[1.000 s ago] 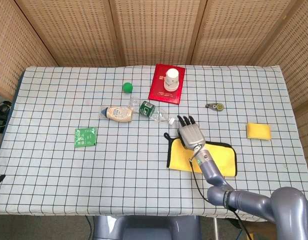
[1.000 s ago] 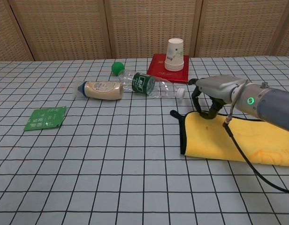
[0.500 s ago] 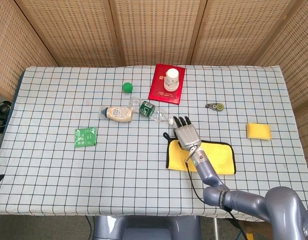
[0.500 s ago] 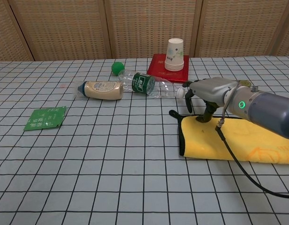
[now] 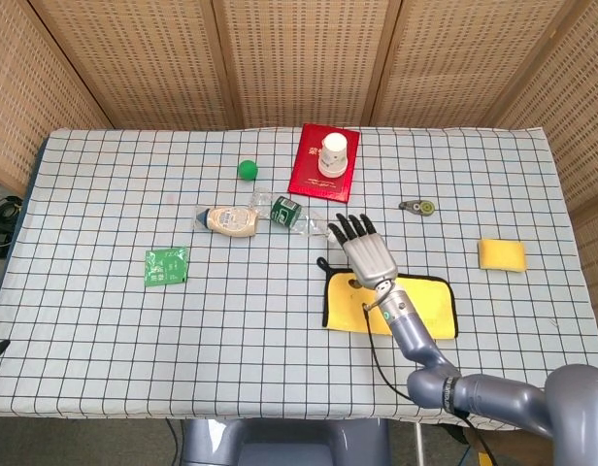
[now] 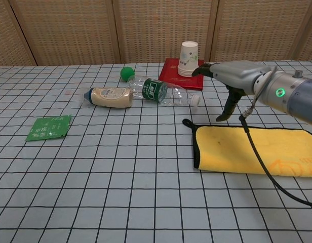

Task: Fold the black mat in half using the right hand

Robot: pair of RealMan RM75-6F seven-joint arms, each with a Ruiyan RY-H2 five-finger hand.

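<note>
The mat [image 5: 437, 307] lies flat on the checked tablecloth at front right, showing a yellow face with a black border and a black loop at its far left corner. In the chest view the mat [image 6: 247, 151] is a wide yellow rectangle with a black left edge. My right hand [image 5: 365, 250] hovers over the mat's far left corner, fingers spread, holding nothing. From the chest view the right hand [image 6: 231, 77] is raised clear of the cloth with its thumb pointing down. My left hand is barely visible.
Two bottles lie on their sides, a beige bottle [image 5: 231, 220] and a clear bottle [image 5: 297, 216], just left of the hand. Farther back are a green ball [image 5: 247, 170] and a red book [image 5: 323, 162] with paper cups. A green packet [image 5: 167, 266], yellow sponge [image 5: 501, 254] and small tool [image 5: 416, 207] lie around.
My right hand has lifted off the mat's far left corner and risen, opening its fingers wide. The mat stays flat where it lay.
</note>
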